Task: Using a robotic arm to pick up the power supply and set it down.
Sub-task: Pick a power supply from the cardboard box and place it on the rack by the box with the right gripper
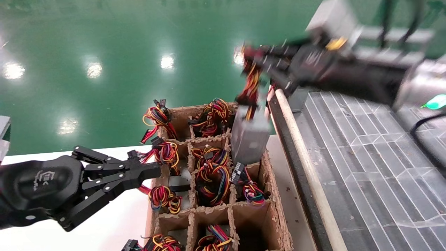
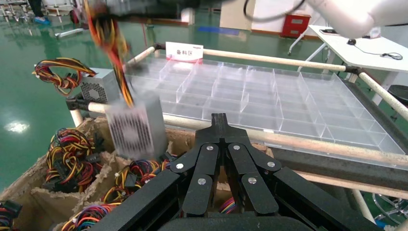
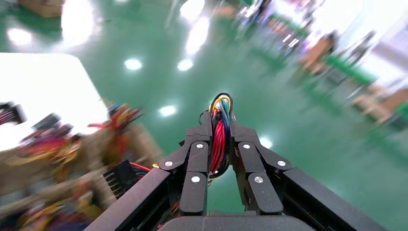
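The power supply (image 1: 249, 139), a small grey metal box, hangs tilted above the far right cells of the cardboard carton (image 1: 275, 202). Its wire bundle (image 1: 251, 83) of red, yellow and black runs up into my right gripper (image 1: 252, 57). In the right wrist view that gripper (image 3: 220, 120) is shut on the red strands of the bundle (image 3: 219, 139); the box itself is hidden there. The left wrist view shows the box (image 2: 132, 127) hanging clear of the carton, its vent grille toward the camera. My left gripper (image 1: 156, 170) is shut on nothing at the carton's left edge.
The carton's cells hold several more coiled wire bundles (image 1: 212, 174). To the right lies a rack of clear plastic trays (image 1: 366, 157) with a pale tube rail (image 1: 296, 139). Another grey box with a looped bundle (image 2: 98, 84) sits at the rack's corner. Green floor lies beyond.
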{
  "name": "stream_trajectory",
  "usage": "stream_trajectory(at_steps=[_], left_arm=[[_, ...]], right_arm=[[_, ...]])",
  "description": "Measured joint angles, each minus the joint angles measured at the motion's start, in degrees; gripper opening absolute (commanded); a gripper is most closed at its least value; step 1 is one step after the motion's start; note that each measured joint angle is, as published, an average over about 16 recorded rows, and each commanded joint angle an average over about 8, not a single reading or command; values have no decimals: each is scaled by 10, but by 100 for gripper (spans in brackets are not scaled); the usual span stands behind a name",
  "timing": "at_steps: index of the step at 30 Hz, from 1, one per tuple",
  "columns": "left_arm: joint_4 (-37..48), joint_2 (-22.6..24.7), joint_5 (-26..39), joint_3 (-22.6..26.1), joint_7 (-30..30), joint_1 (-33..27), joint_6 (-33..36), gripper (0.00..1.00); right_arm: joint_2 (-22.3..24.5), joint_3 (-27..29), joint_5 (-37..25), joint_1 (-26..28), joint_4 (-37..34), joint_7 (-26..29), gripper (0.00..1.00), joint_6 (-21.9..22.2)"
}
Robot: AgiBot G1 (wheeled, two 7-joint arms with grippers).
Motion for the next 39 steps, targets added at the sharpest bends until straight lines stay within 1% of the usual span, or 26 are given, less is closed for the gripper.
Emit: stream_trajectory(at_steps=[6,14,20,30,34,39], left_arm=[[0,0,0,0,0,0,0,0],[0,0,0,0,0,0,0,0],[0,0,0,0,0,0,0,0],[0,0,0,0,0,0,0,0],[0,0,0,0,0,0,0,0],[0,0,0,0,0,0,0,0]], right_arm=[[9,13,-21,50,-2,-20,0,11],[12,13,-59,95,-39,-44,0,23],[25,10,-79,106,-75,-61,0,21],[48,-1,-102,107,-142,-90,0,-1],[44,-8,-110,111,-176,-109,0,-8],[21,-18,-120,119,-218,-140,0,-9]])
